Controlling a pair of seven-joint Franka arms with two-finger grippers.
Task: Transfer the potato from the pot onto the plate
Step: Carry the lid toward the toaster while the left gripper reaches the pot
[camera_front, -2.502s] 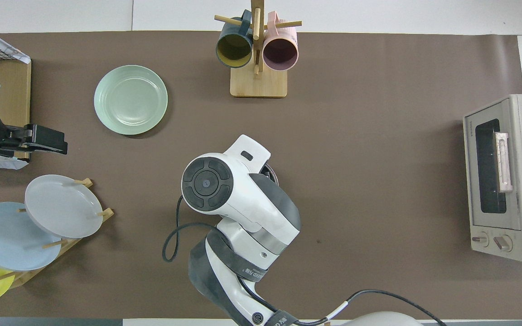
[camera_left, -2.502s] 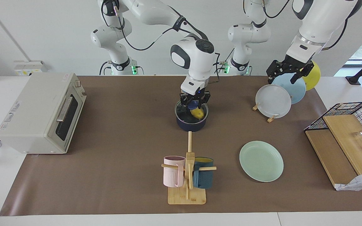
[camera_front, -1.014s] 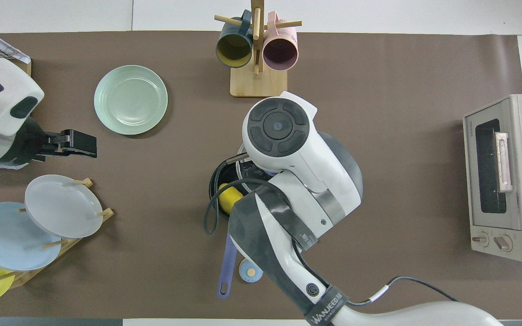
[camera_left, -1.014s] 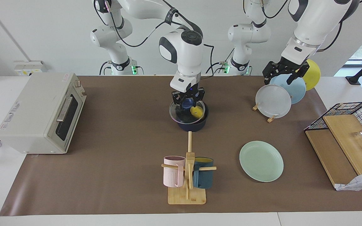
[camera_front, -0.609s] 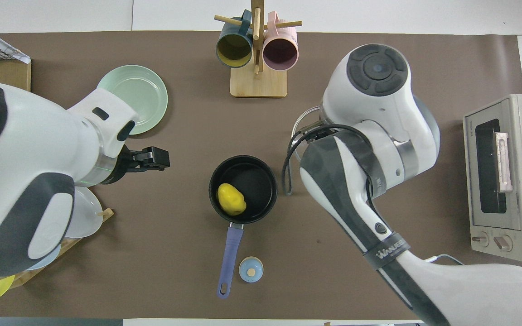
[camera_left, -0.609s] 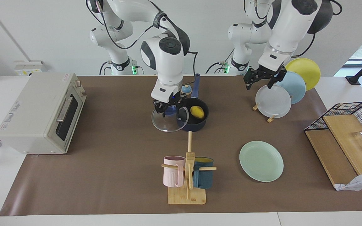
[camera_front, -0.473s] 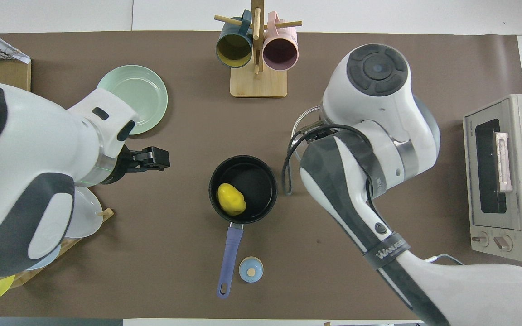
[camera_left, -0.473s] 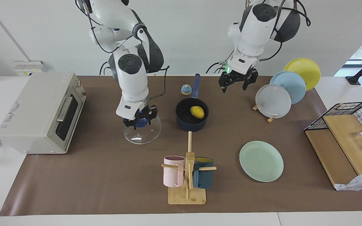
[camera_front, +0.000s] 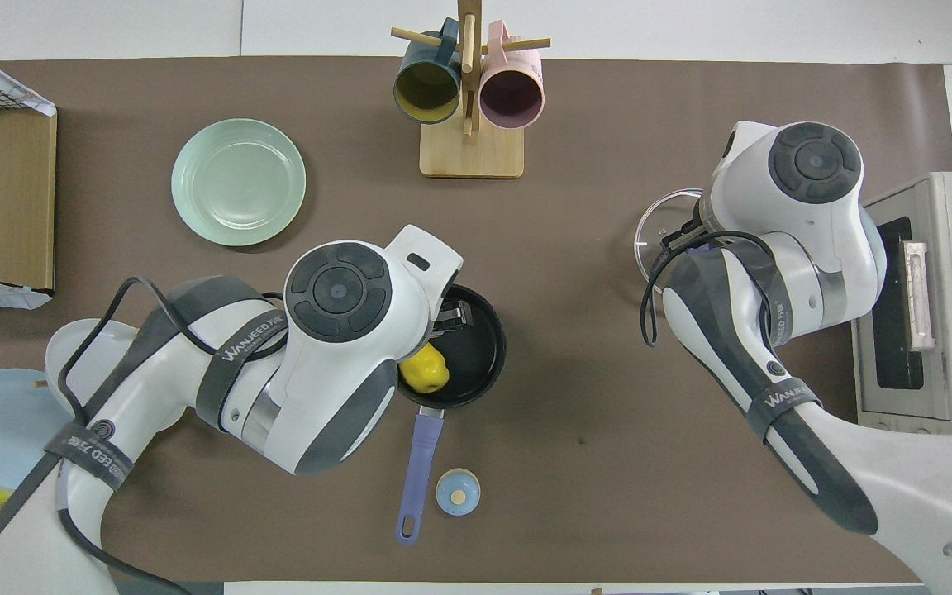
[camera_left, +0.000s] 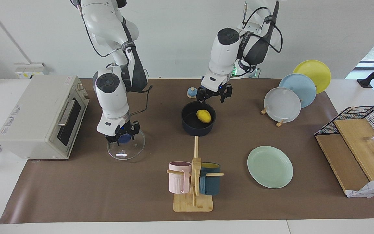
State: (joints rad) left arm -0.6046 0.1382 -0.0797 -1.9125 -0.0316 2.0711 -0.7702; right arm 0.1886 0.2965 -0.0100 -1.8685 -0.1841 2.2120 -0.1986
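The right tool, toward the toaster oven end of the counter, is clenched on the knob of the glass lid, which sits low at the mat; letting go early could make it clatter or roll. The potato lies in the uncovered pot. The left tool hangs released over the pot's side away from the robots. Glossy and rounded, the potato may squirt from an off-centre pinch, or fingers may catch the wall and shove the pot. The plate waits well apart.
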